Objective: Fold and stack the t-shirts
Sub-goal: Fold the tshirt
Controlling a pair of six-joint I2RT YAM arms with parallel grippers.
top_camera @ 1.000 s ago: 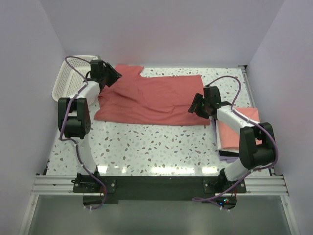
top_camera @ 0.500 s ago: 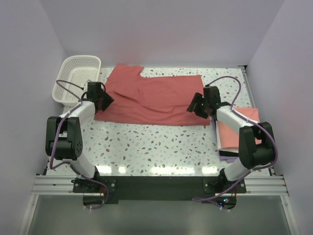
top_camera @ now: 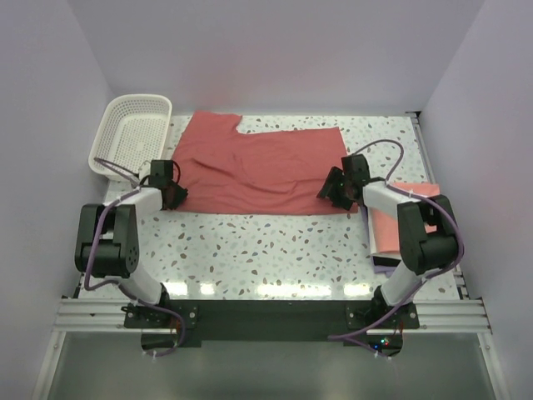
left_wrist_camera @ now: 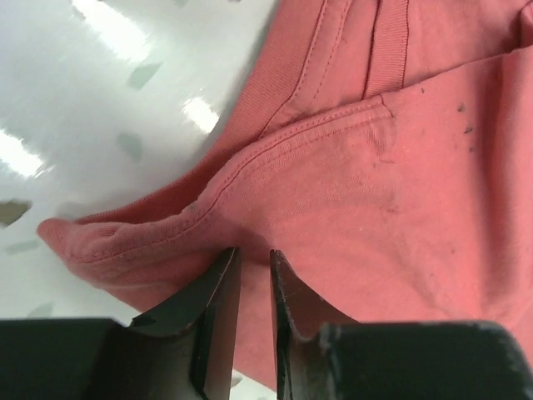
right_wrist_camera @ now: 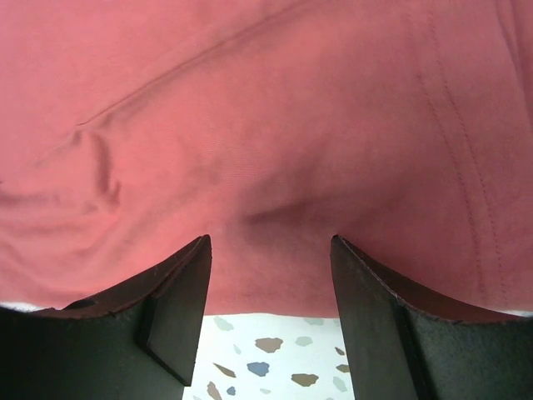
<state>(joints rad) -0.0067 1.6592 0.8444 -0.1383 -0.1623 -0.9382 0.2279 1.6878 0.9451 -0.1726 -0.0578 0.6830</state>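
Dusty-red t-shirt (top_camera: 258,167) lies spread flat between the two grippers. Left gripper (left_wrist_camera: 254,254), jaws narrowed to a slit, presses on the shirt's hemmed corner; whether cloth is pinched, I cannot tell. Right gripper (right_wrist_camera: 271,242) stands wide apart over the shirt's near edge, with a folded salmon t-shirt (top_camera: 404,225) to its right.

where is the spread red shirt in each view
Top: red shirt spread across the far middle.
Left wrist: shirt fills right and bottom, corner at left.
Right wrist: shirt fills the upper part.
Shared landmark: speckled table along the shirt's edge.
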